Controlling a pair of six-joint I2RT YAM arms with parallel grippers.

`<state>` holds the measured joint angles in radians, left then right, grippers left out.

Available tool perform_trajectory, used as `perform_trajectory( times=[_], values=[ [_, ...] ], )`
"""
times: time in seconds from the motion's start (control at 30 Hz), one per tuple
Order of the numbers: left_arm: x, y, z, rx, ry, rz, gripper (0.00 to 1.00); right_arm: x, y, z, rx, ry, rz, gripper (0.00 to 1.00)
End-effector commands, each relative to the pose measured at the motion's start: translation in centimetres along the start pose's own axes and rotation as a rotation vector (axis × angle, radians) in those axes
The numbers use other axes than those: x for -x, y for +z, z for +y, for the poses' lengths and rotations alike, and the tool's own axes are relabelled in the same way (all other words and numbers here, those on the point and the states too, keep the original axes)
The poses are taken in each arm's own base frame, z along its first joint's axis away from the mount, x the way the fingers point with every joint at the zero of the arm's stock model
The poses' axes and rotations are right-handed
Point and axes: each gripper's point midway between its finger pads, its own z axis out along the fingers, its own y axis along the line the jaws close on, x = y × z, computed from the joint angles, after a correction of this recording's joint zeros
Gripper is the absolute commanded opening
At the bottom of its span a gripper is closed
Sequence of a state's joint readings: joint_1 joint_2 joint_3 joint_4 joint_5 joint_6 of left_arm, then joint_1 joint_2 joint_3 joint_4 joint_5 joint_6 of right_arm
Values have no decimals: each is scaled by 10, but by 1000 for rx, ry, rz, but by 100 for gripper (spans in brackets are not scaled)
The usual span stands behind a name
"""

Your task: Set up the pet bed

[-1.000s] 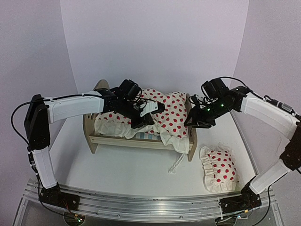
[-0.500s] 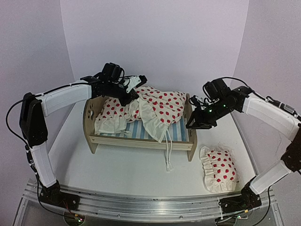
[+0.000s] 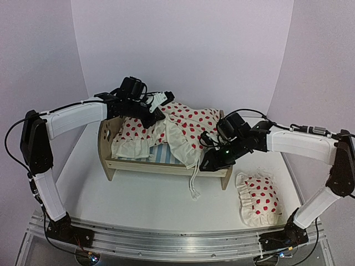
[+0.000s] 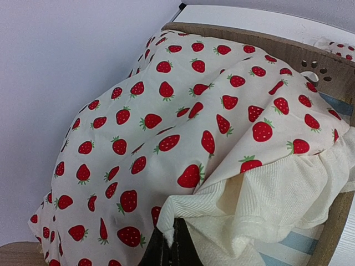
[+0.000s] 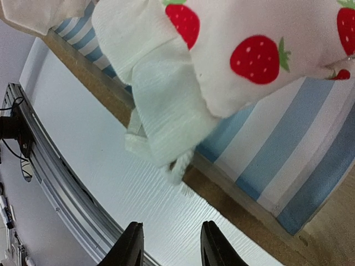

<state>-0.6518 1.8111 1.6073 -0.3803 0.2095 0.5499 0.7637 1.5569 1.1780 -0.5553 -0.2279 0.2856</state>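
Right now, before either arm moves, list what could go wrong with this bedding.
The left gripper is shut on the blanket, bunched high near the middle of the bed; a hard pull may drag the bed frame along. The blanket's ties dangle over the front rail beside the open right gripper and could snag its fingers.

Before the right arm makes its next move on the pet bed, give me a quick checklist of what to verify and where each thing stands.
1. Left tool gripping the blanket: ok, shut on a raised fold.
2. Right tool free: ok, jaws apart, nothing between them.
3. Blanket flat over the mattress: not ok, bunched, one corner hanging off the pet bed.
4. Pillow on the pet bed: not ok, it lies on the table beside it.
5. Pet bed upright: ok.
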Motion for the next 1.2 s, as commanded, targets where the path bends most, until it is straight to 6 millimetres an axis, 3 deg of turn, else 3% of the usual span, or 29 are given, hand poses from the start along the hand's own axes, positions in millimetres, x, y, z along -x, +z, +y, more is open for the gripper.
perform_trajectory(
  times=[0.0,0.13,0.33,0.47,0.63,0.83,1.03,1.17],
  values=[
    [28,-23,12,46,18,-93,0,18,15,0,26,5,-71,36],
    [26,-24,10,40,15,-91,0,26,21,5,58,9,-85,34],
    [26,-26,8,36,17,-96,0,27,25,-8,-10,9,-100,22],
    [26,-26,8,35,15,-97,0,29,23,-8,-15,2,-108,7],
    [25,-27,7,33,20,-98,0,26,11,-5,-6,-5,-122,9],
    [26,-27,6,28,24,-104,0,22,11,-5,16,5,-106,16],
    [25,-30,5,27,26,-105,0,17,14,-7,19,9,-92,0],
    [25,-33,3,28,27,-106,0,22,8,-7,2,6,-107,0]
  ],
)
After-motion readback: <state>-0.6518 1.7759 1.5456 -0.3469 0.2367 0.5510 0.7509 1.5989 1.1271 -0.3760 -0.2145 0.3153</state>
